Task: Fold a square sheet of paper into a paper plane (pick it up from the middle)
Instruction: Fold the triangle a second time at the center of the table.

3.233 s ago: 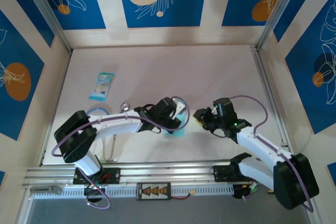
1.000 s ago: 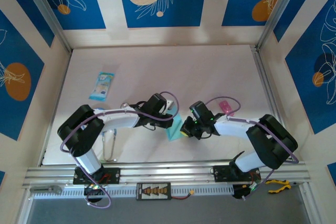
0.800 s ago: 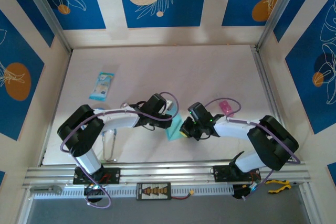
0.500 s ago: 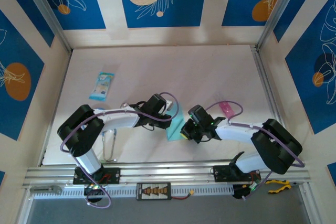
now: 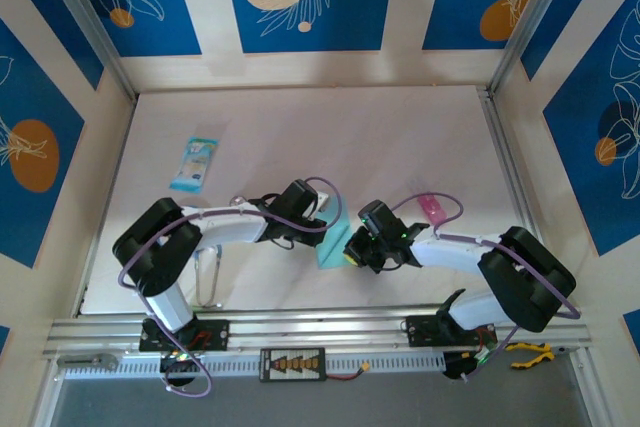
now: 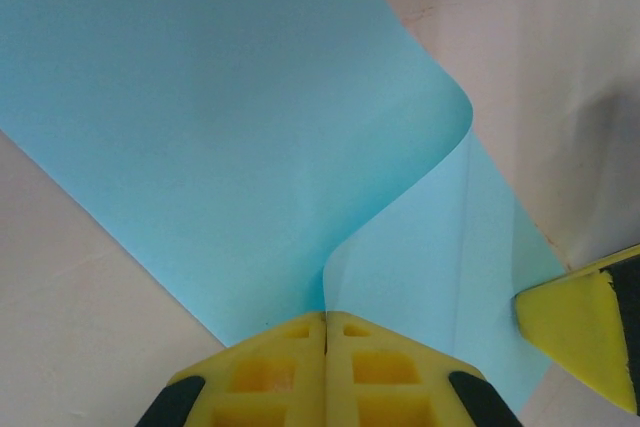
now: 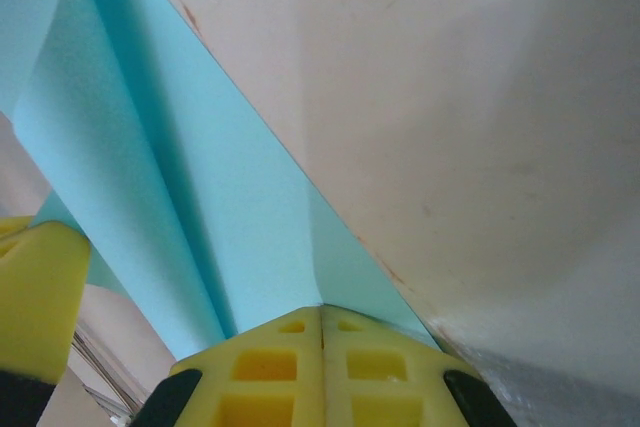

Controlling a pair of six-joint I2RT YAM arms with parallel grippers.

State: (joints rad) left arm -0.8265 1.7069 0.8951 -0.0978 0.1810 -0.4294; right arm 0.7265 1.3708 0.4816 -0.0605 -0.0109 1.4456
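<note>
Overhead, a sliver of blue sheet; closer, left fingers and right fingers clamped on it.

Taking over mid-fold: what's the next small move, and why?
Probably lower both pinches toward the table to flatten the fold: the left gripper and right gripper are each shut on the square sheet of paper, which bows in a loose curl, not yet creased.

Bright, even lighting; the top view is sharp, wrist close-ups slightly blurred.
</note>
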